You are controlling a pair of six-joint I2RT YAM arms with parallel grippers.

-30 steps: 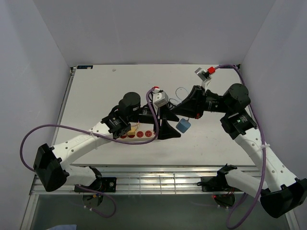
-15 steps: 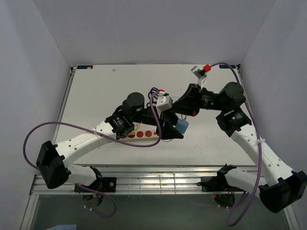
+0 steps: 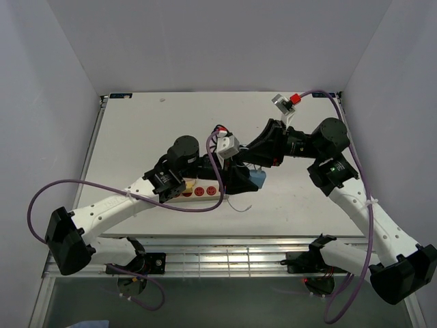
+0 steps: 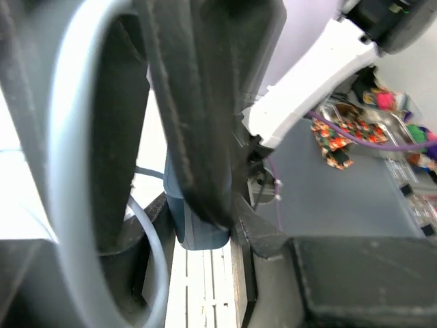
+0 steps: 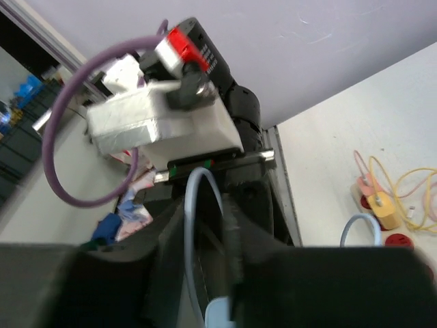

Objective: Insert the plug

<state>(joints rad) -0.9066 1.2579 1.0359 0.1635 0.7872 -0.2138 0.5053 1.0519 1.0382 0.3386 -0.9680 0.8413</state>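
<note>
**Top view, left to right.** The strip point(image 3: 198, 191) lies flat on the table point(image 3: 136, 130), its red sockets facing up. One socket near its left end holds a yellow plug point(image 3: 186, 184). The left gripper point(image 3: 244, 184) sits just off the strip's right end. The blue plug point(image 3: 257, 179) is touching or just beside its tips, and is off the strip and in no socket. The right gripper point(image 3: 251, 167) reaches in from the right, so both pairs of tips meet at the plug. A thin cable point(image 3: 235, 205) trails onto the table below them.

**Left wrist view.** The plug point(image 4: 194, 225) lies against the lower end of one dark finger point(image 4: 191, 123). Whether the jaws are pinching it cannot be told.

**Right wrist view.** The plug point(image 5: 218, 316) shows at the bottom edge between the dark fingers, with its cable point(image 5: 194, 205) looping up from it. Here too the grip cannot be told.

**Step in hand (judged).** This is probably a hand-over or joint re-grip of the plug beside the strip, before insertion. The next move calls for one firm hold, with the prongs turned down over a free socket and then pressed straight in.
</note>
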